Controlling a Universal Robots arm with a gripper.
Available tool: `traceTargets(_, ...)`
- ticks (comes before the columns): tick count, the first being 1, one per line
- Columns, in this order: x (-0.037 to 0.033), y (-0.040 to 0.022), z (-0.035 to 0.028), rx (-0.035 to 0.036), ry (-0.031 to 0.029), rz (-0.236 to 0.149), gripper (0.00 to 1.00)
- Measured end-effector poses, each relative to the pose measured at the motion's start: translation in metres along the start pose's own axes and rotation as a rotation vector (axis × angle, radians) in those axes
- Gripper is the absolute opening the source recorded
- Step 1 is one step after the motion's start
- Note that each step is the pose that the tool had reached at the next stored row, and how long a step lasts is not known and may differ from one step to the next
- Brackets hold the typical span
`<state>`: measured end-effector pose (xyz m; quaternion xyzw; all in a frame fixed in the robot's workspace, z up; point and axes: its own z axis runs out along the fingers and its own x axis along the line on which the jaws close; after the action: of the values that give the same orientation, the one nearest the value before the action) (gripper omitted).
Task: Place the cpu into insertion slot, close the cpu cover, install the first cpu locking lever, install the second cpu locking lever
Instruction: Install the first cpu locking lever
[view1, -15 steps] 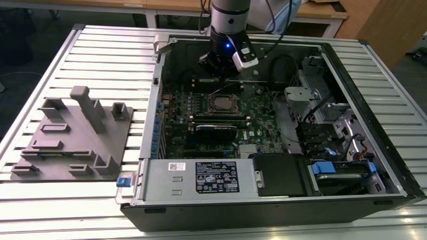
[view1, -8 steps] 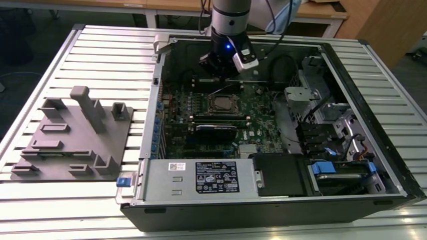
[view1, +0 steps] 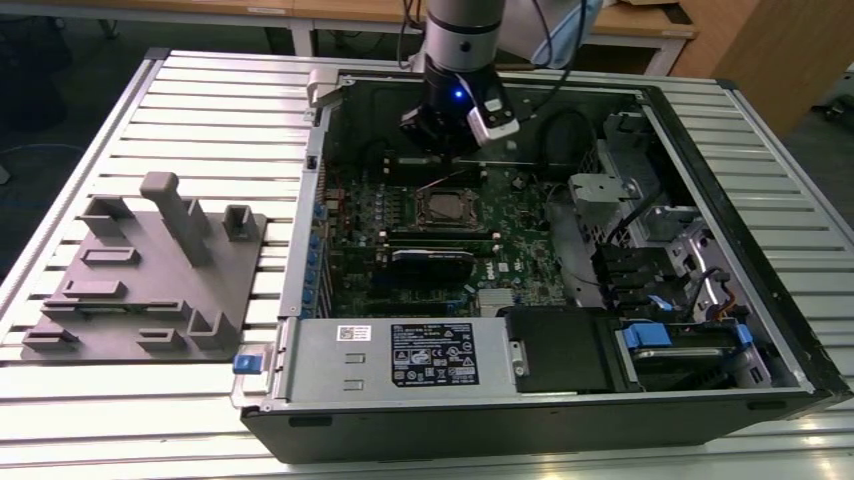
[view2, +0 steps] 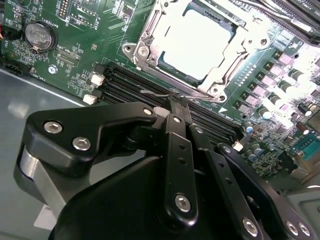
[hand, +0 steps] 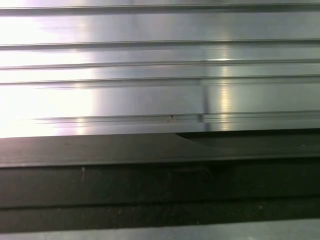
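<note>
Second wrist view, gripper (view2: 176, 102) at thin wire lever (view2: 159, 93), memory slots (view2: 150, 86) beneath

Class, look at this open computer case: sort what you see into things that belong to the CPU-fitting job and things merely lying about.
Belonging to the job:
- cpu, seated in the socket
- cpu cover, closed over it
- locking lever, thin wire at the hand's tip
- hand

Lying about:
- power supply box
- grey fixture block
- coin battery
- memory slots

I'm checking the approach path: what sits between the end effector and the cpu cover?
In the second wrist view, the long black memory slots and a thin wire lever lie between the end effector and the cpu cover.
</note>
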<state>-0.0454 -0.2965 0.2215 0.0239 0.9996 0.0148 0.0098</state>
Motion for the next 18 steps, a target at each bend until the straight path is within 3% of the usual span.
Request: traceTargets(18, -0.0075, -0.0008, 0.002, 0.0001, -0.0003, 0.008, 0.1)
